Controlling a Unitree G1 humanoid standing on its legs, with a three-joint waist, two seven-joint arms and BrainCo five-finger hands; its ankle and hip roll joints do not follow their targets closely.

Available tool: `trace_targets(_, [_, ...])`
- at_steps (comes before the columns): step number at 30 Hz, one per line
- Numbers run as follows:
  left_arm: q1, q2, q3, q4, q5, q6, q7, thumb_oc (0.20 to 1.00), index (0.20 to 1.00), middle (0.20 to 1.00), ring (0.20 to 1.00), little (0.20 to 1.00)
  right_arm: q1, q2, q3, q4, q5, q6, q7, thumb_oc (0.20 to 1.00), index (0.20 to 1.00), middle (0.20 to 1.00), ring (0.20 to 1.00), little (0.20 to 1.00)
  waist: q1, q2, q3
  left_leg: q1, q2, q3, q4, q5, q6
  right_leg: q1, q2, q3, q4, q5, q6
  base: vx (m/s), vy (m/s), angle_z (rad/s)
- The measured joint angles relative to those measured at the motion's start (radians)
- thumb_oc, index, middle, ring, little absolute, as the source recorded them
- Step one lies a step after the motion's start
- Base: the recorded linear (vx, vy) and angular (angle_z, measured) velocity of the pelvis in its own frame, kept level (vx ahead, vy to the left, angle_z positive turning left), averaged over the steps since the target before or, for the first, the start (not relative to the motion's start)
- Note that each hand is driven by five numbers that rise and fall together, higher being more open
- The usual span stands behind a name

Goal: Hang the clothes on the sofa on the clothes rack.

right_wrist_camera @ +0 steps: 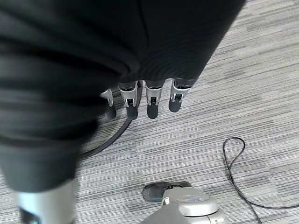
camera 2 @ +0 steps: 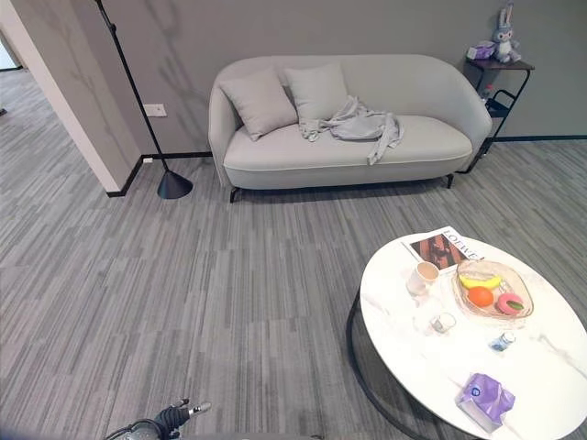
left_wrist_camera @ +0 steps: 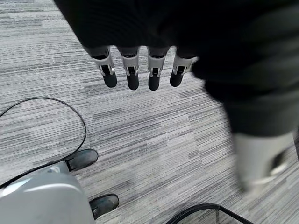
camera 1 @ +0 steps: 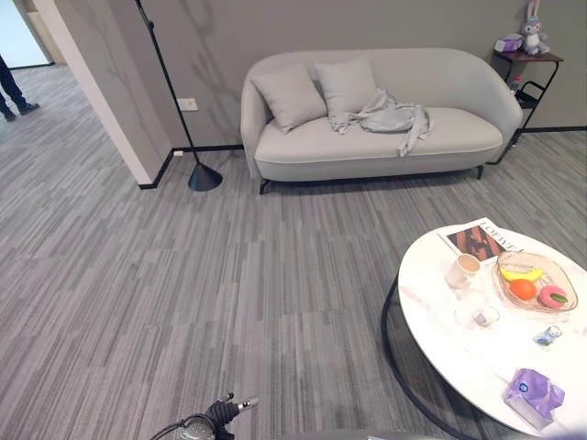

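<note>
A grey sofa [camera 1: 381, 115] stands against the wall, and the grey clothes [camera 1: 387, 115] lie crumpled on its seat beside two cushions [camera 1: 316, 89]. A round white table [camera 2: 431, 362] stands nearer. Both the left hand [left_wrist_camera: 135, 70] and right hand [right_wrist_camera: 149, 100] hang empty above the carpet, fingers straight.

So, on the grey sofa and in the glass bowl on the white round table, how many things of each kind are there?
Grey square cushions: 2
Crumpled pale grey garment: 1
Yellow banana: 1
Orange round fruit: 1
Pink round fruit: 1
Total: 6
</note>
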Motion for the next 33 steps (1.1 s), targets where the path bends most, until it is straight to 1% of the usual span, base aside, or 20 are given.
trace_targets(6, [0.001,0.002,0.003,-0.003,0.0,0.0,-0.003,1.0,1.0,1.0,1.0,1.0,-0.019,0.001,0.002,-0.011,-0.001,-0.009,0.008,1.0,1.0,1.0,1.0,1.0,0.003,-0.016,0.021,0.007,0.0,0.003,-0.006,-0.001,-0.002,0.007,-0.001,0.001,0.0,-0.002,0.002,0.0,0.0,0.0])
trace_targets(7, [0.001,0.001,0.003,-0.003,0.0,0.0,-0.002,1.0,1.0,1.0,1.0,1.0,-0.019,0.001,0.002,-0.013,-0.001,-0.009,0.008,1.0,1.0,1.0,1.0,1.0,0.003,-0.022,0.029,0.012,0.0,0.003,-0.006,-0.004,-0.007,0.013,-0.001,0.001,-0.001,-0.005,0.005,0.01,-0.035,-0.02])
trace_targets(8, [0.001,0.0,0.003,-0.003,0.0,0.0,0.0,1.0,1.0,1.0,1.0,1.0,-0.02,0.001,0.003,-0.02,-0.001,-0.009,0.008,1.0,1.0,1.0,1.0,1.0,0.003,-0.019,0.033,0.015,0.002,0.003,-0.006,-0.012,-0.017,0.016,0.0,0.002,-0.005,-0.01,0.012,0.01,-0.049,-0.01])
trace_targets(11, [0.001,0.0,-0.001,-0.004,0.001,0.0,0.0,1.0,1.0,1.0,1.0,1.0,-0.019,0.001,0.022,-0.022,-0.005,-0.009,0.008,1.0,1.0,1.0,1.0,1.0,0.002,-0.025,0.03,0.015,0.003,0.003,-0.006,-0.01,-0.014,0.017,0.002,0.002,-0.005,-0.01,0.01,0.01,-0.07,-0.01])
trace_targets(14, [0.001,0.001,0.0,-0.006,0.001,0.0,-0.001,1.0,1.0,1.0,1.0,1.0,-0.018,0.001,0.031,-0.038,-0.012,-0.008,0.009,1.0,1.0,1.0,1.0,1.0,0.001,-0.023,0.029,0.016,0.004,0.003,-0.006,-0.007,-0.01,0.018,0.002,0.001,-0.005,-0.006,0.002,0.01,-0.07,0.01])
trace_targets(23, [-0.003,0.002,-0.001,-0.022,0.001,0.001,0.0,1.0,1.0,1.0,1.0,1.0,-0.013,0.005,0.039,-0.101,-0.02,-0.01,0.023,1.0,1.0,1.0,1.0,1.0,-0.001,-0.01,0.037,0.034,0.009,0.009,0.0,-0.008,-0.012,0.029,0.008,0.006,-0.005,-0.016,0.006,0.01,-0.09,-0.02])
trace_targets(25, [-0.003,0.002,-0.001,-0.022,0.001,0.001,0.0,1.0,1.0,1.0,1.0,1.0,-0.014,0.004,0.041,-0.101,-0.019,-0.01,0.026,1.0,1.0,1.0,1.0,1.0,0.0,-0.008,0.042,0.03,0.013,0.013,0.002,-0.009,-0.017,0.027,0.014,0.009,-0.004,-0.018,0.008,-0.07,-0.133,-0.04])
trace_targets(26, [-0.004,0.005,-0.002,-0.022,0.001,0.001,0.001,1.0,1.0,1.0,1.0,1.0,-0.017,0.006,0.044,-0.102,-0.019,-0.01,0.027,1.0,1.0,1.0,1.0,1.0,0.0,-0.008,0.046,0.018,0.017,0.014,0.018,-0.014,-0.027,0.022,0.018,0.008,0.001,-0.02,0.006,-0.09,-0.146,-0.01])
trace_targets(27, [-0.009,0.01,-0.004,-0.021,0.002,0.001,0.001,1.0,1.0,1.0,1.0,1.0,-0.02,0.008,0.051,-0.102,-0.019,-0.01,0.028,1.0,1.0,1.0,1.0,1.0,0.002,-0.012,0.049,-0.003,0.019,0.016,0.057,-0.026,-0.046,0.01,0.019,0.008,0.011,-0.026,-0.001,-0.09,-0.143,-0.01])
trace_targets(28, [-0.019,0.017,-0.013,-0.02,0.001,0.001,0.002,1.0,1.0,1.0,1.0,1.0,-0.024,0.01,0.062,-0.102,-0.019,-0.011,0.029,1.0,1.0,1.0,1.0,1.0,0.002,-0.02,0.066,-0.022,0.023,0.022,0.097,-0.04,-0.067,0.0,0.018,0.009,0.025,-0.038,-0.016,-0.07,-0.11,0.02])
trace_targets(29, [-0.028,0.03,-0.026,-0.02,0.002,0.001,0.003,1.0,1.0,1.0,1.0,1.0,-0.043,0.01,0.078,-0.108,-0.018,-0.011,0.03,1.0,1.0,1.0,1.0,1.0,0.009,-0.035,0.087,-0.075,0.029,0.026,0.185,-0.054,-0.09,-0.022,0.028,0.004,0.066,-0.052,-0.036,-0.04,-0.139,0.13])
trace_targets(30, [-0.078,0.044,-0.038,-0.02,0.002,0.002,0.004,1.0,1.0,1.0,1.0,1.0,-0.053,0.015,0.078,-0.126,-0.017,-0.015,0.029,1.0,1.0,1.0,1.0,1.0,0.009,-0.083,0.144,-0.201,0.026,0.024,0.406,-0.045,-0.119,-0.07,0.003,0.009,0.131,-0.078,-0.057,0.02,-0.094,0.18])
trace_targets(31, [-0.079,0.037,-0.038,-0.021,0.001,0.002,0.005,1.0,1.0,1.0,1.0,1.0,-0.058,0.009,0.077,-0.124,-0.017,-0.019,0.027,1.0,1.0,1.0,1.0,1.0,0.016,-0.09,0.15,-0.245,0.027,0.012,0.474,-0.032,-0.134,-0.069,0.004,0.01,0.13,-0.08,-0.06,0.11,-0.096,0.23])
trace_targets(32, [-0.09,0.029,-0.042,-0.02,0.001,0.003,0.006,1.0,1.0,1.0,1.0,1.0,-0.068,0.003,0.077,-0.117,-0.016,-0.022,0.026,1.0,1.0,1.0,1.0,1.0,0.016,-0.09,0.166,-0.289,0.023,-0.006,0.539,-0.031,-0.133,-0.063,0.004,0.009,0.123,-0.081,-0.063,0.2,-0.015,0.13])
trace_targets(33, [-0.099,0.018,-0.041,-0.02,0.001,0.003,0.006,1.0,1.0,1.0,1.0,1.0,-0.074,-0.002,0.077,-0.105,-0.014,-0.02,0.021,1.0,1.0,1.0,1.0,1.0,0.017,-0.089,0.181,-0.313,0.023,-0.018,0.566,-0.04,-0.126,-0.056,0.002,0.009,0.118,-0.079,-0.069,0.26,-0.001,0.15])
